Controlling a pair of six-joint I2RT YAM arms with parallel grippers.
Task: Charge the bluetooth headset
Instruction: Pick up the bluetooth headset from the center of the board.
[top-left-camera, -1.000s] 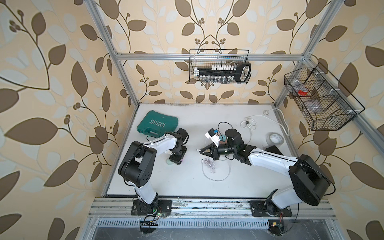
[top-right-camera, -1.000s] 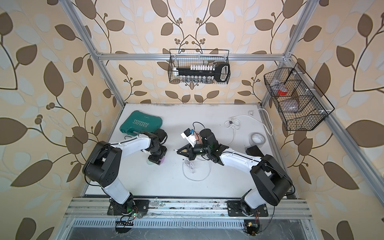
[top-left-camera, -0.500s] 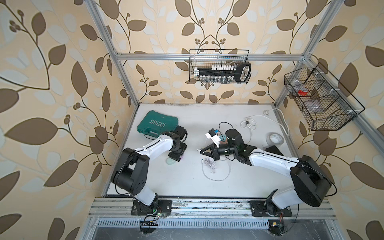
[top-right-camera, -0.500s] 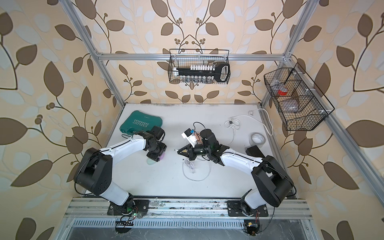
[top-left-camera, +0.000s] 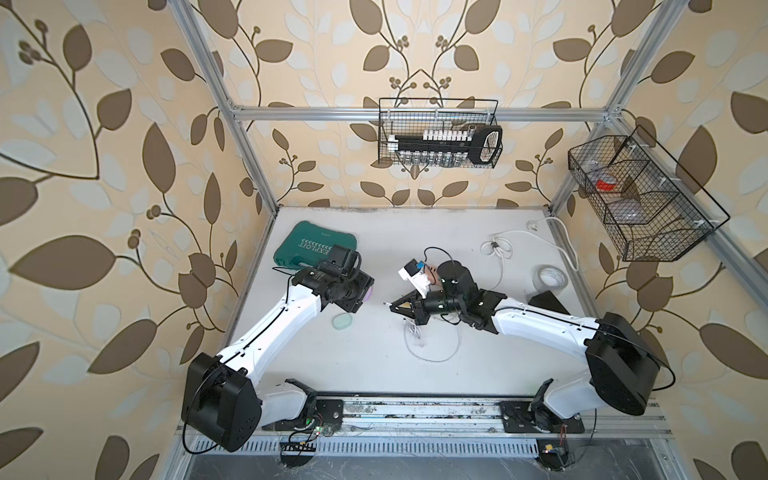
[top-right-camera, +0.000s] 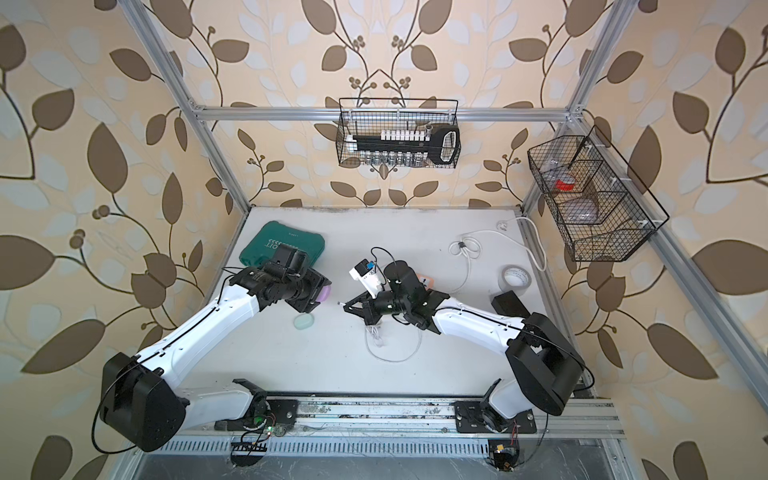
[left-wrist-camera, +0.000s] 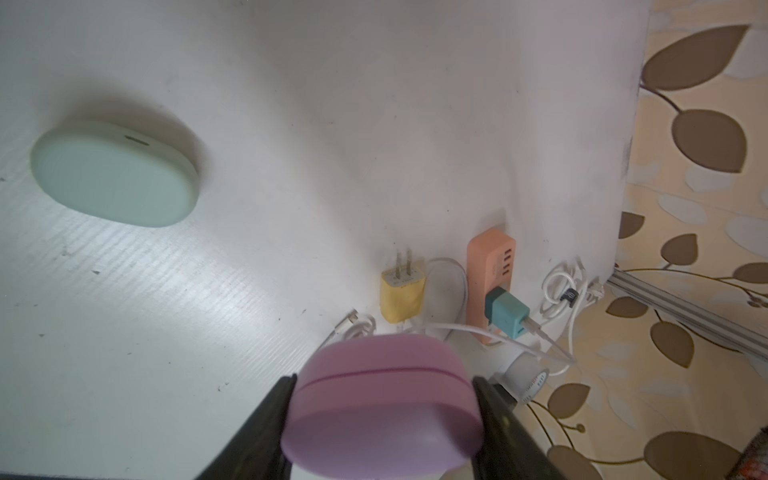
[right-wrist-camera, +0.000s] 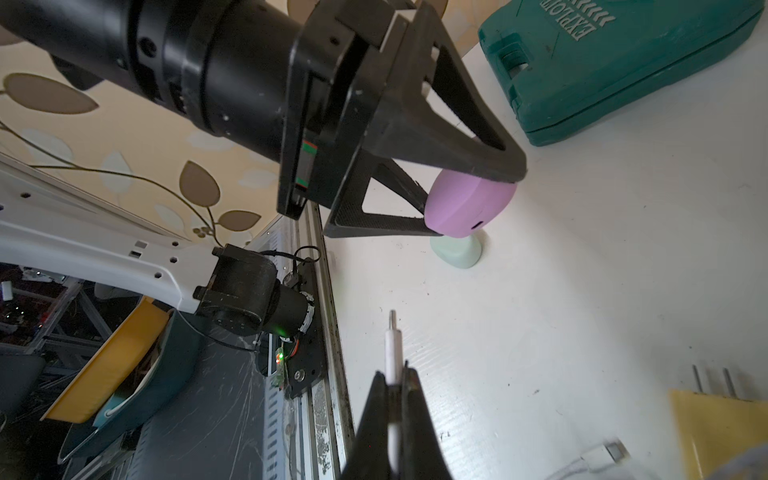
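My left gripper (left-wrist-camera: 383, 380) is shut on a pink bluetooth headset case (left-wrist-camera: 386, 399), held off the table with a finger on each side. In the right wrist view the case (right-wrist-camera: 469, 203) shows a small port facing my right gripper (right-wrist-camera: 395, 376). That gripper is shut on the white plug (right-wrist-camera: 392, 340) of a charging cable, its metal tip pointing at the case. In both top views the two grippers (top-left-camera: 361, 297) (top-left-camera: 388, 305) face each other with a small gap between them. A second, mint-green case (top-left-camera: 343, 320) lies on the table below the left gripper.
A green tool case (top-left-camera: 316, 249) lies behind the left arm. A yellow charger (left-wrist-camera: 402, 297), an orange power strip (left-wrist-camera: 490, 253) with a teal charger (left-wrist-camera: 507, 313), and loose white cable (top-left-camera: 432, 345) sit around the right arm. A tape roll (top-left-camera: 551, 277) is at the right.
My left gripper has lifted the pink case and carried it a little back, uncovering the mint-green case. The right arm has moved the plug a little left, toward the pink case.
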